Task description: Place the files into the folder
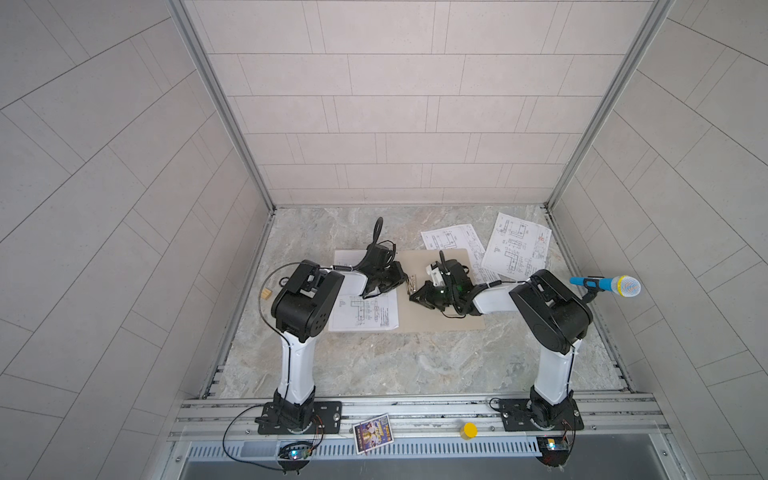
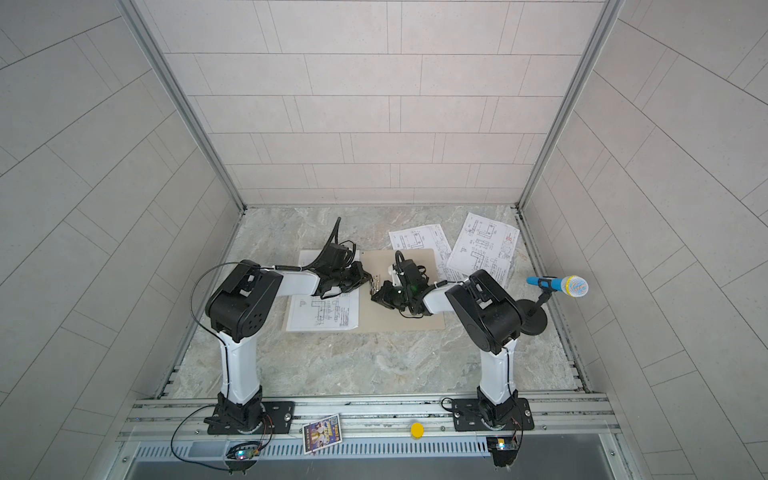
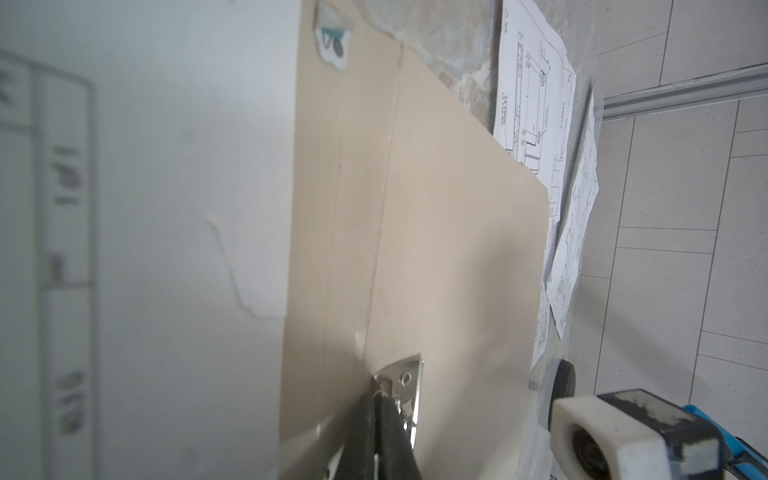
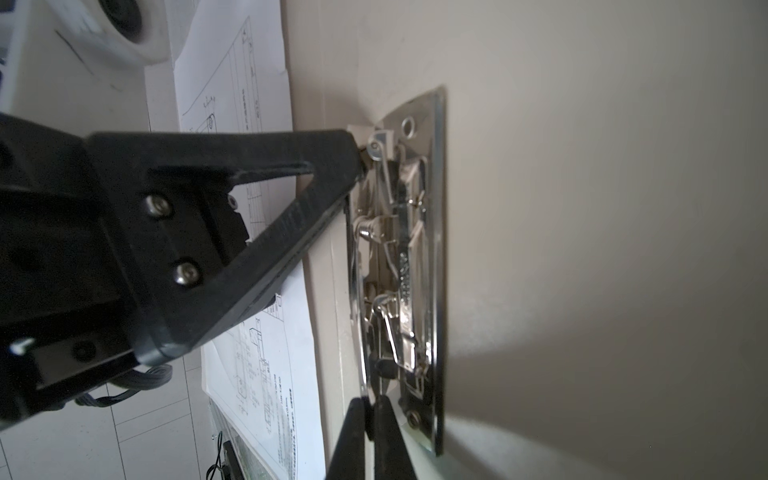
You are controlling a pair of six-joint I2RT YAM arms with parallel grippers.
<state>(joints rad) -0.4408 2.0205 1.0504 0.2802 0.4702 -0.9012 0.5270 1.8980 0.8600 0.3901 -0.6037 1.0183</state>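
Closest to the lens, a colourful picture card [image 1: 372,432] and a yellow cap [image 1: 469,430] sit on the front rail between the two arm bases. Beyond them, on the marbled desk [image 1: 374,365], the folder [image 1: 440,320] lies open and flat. The first file [image 1: 363,313] rests on its left half, partly under the left arm. The second file [image 1: 451,239] lies at the far edge, with the folder's right flap overlapping it. The third file [image 1: 517,249], bearing a small red mark, lies over that one's right side near the right wall. Both arms reach in to the silver ring clip [image 4: 411,257] on the spine. The left end effector [image 3: 380,409] has its fingers pressed together, tips touching one end of the clip. The right end effector [image 4: 371,409] is likewise closed tight at the opposite end. Whether either pinches a part of the clip is unclear. A blue microphone [image 1: 606,286] stands at the desk's right edge.
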